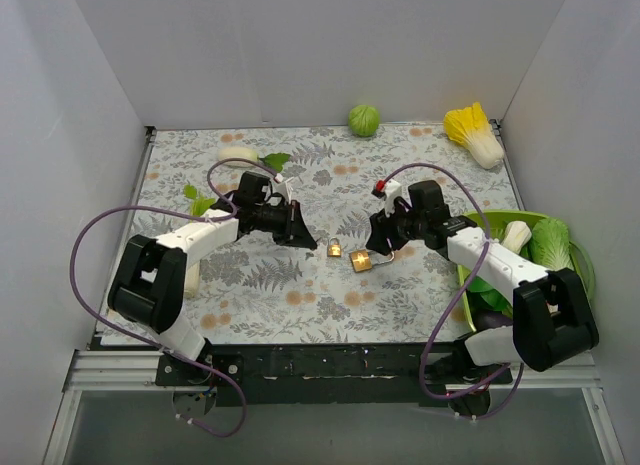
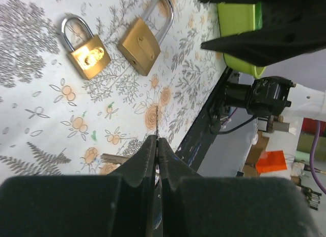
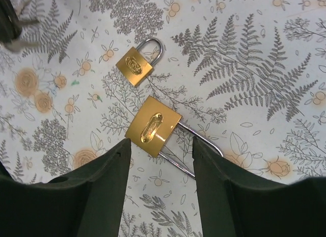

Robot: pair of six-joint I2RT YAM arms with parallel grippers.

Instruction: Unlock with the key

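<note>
Two brass padlocks lie side by side on the fern-print cloth. The smaller padlock (image 1: 334, 248) (image 2: 86, 52) (image 3: 135, 66) lies nearer my left arm. The larger padlock (image 1: 362, 261) (image 2: 144, 45) (image 3: 153, 127) lies with its shackle towards my right arm. My left gripper (image 1: 300, 233) (image 2: 157, 140) is shut on a thin key (image 2: 157, 124), seen edge-on, a short way from the locks. My right gripper (image 1: 377, 243) (image 3: 160, 145) is open, its fingers either side of the larger padlock's lower corner and shackle, not touching it.
A green bowl (image 1: 578, 253) of vegetables stands at the right edge, beside my right arm. A round green cabbage (image 1: 364, 119) and a yellow napa cabbage (image 1: 474, 133) lie at the back. A white radish (image 1: 240, 153) and leaves (image 1: 200, 197) lie behind my left arm. White walls enclose the table.
</note>
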